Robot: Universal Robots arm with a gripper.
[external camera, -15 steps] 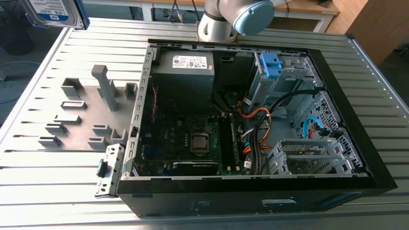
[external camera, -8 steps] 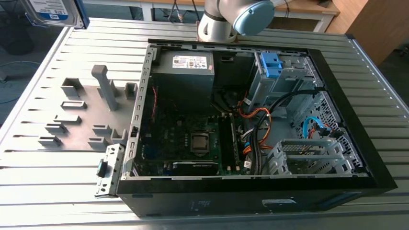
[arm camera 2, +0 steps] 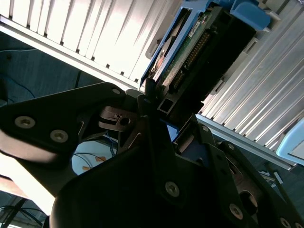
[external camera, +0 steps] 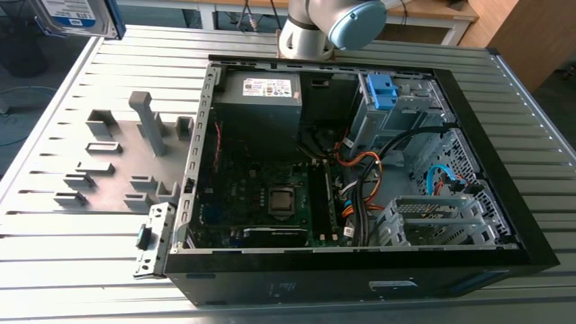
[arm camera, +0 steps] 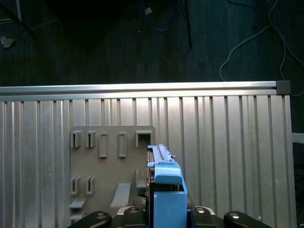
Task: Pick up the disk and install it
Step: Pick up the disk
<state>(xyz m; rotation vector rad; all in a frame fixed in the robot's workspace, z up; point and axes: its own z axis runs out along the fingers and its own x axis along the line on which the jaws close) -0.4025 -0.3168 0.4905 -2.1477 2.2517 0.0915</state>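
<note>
The disk hangs in the air at the exterior view's upper left, above the far corner of the table, its white-and-blue label facing the camera and blue rails on its sides. In the second wrist view my gripper is shut on the disk, with a black finger on each side of its edge; the circuit board and connector edge show. In the first wrist view the disk stands edge-on with its blue rail uppermost, above the grey holder plate, and my gripper holds it from above.
An open black computer case lies on the ribbed metal table. Inside are a power supply, a blue bracket in the drive bay, a metal cage and orange and black cables. The grey holder plate lies left of the case.
</note>
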